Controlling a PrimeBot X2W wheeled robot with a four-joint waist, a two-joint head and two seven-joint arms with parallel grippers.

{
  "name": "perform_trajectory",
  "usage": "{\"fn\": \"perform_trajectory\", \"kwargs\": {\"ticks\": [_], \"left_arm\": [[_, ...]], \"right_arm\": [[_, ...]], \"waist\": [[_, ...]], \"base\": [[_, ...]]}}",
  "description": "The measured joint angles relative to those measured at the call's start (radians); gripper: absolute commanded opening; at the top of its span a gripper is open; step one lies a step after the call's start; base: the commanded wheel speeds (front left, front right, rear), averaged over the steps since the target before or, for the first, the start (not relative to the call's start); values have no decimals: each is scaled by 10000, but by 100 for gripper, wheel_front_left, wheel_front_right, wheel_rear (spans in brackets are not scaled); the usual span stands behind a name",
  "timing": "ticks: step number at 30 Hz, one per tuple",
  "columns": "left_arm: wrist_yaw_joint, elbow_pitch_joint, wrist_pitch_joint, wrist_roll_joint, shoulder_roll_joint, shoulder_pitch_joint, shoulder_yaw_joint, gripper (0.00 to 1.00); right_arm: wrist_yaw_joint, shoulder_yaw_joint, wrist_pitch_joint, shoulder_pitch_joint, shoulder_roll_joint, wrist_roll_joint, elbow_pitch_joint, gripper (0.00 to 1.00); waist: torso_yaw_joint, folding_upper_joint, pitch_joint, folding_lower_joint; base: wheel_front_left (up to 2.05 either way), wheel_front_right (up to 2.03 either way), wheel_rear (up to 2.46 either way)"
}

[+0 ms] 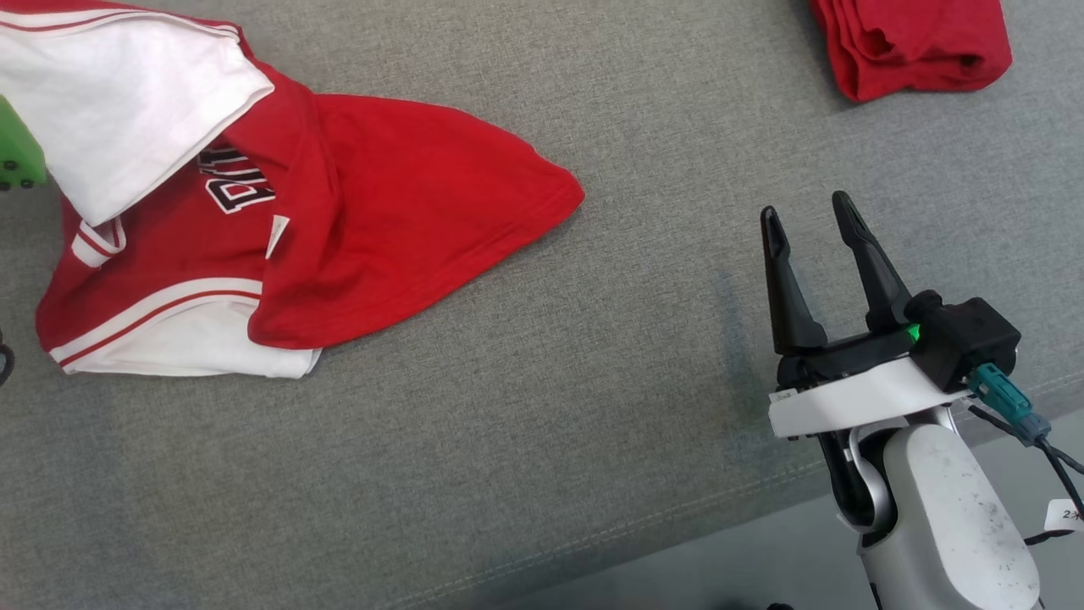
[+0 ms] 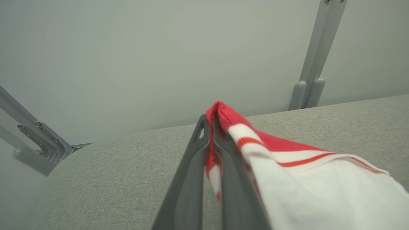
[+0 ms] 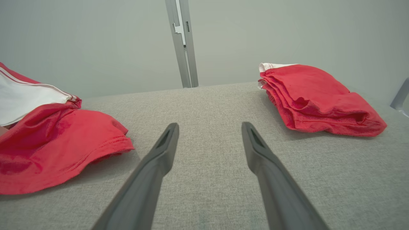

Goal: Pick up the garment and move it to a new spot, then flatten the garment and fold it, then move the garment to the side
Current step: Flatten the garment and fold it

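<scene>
A red and white jersey (image 1: 356, 220) with black lettering lies crumpled on the grey cushion at the left, one white part lifted toward the upper left corner. In the left wrist view my left gripper (image 2: 211, 123) is shut on the jersey's (image 2: 287, 159) red striped edge, which sticks out above the fingertips and drapes to the right. My right gripper (image 1: 809, 212) stands open above the bare cushion at the right, well apart from the jersey (image 3: 57, 150), with nothing between its fingers (image 3: 159, 153).
A folded red garment (image 1: 915, 42) lies at the far right of the grey cushion (image 1: 593, 381), also to the right in the right wrist view (image 3: 316, 99). A green object (image 1: 17, 152) sits at the left edge. The cushion's front edge runs along the lower right.
</scene>
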Motion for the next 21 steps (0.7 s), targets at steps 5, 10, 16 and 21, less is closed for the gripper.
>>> {"fn": "perform_trajectory", "kwargs": {"ticks": [5,10,16,21], "left_arm": [[-608,489,128,-422,199,172,211,100],[-1011,861,941,-734,322,337,165,100],[-1177,600,1108,-1158,119,704,107,100],[-1220,-119,414,-1530,-635,1610,121,100]], "right_arm": [[0,77,0,-56,0,-58,31,100],[0,115,0,-54,4,-132,123,100],[0,385,0,33,0,-309,314,100],[0,1131,0,112,10,-487,662,100]], "waist": [[80,0,32,0],[369,0,-133,0],[873,0,-506,-1],[1495,0,-912,-1]], "base": [[0,0,0],[0,0,0],[0,0,0],[0,0,0]]}}
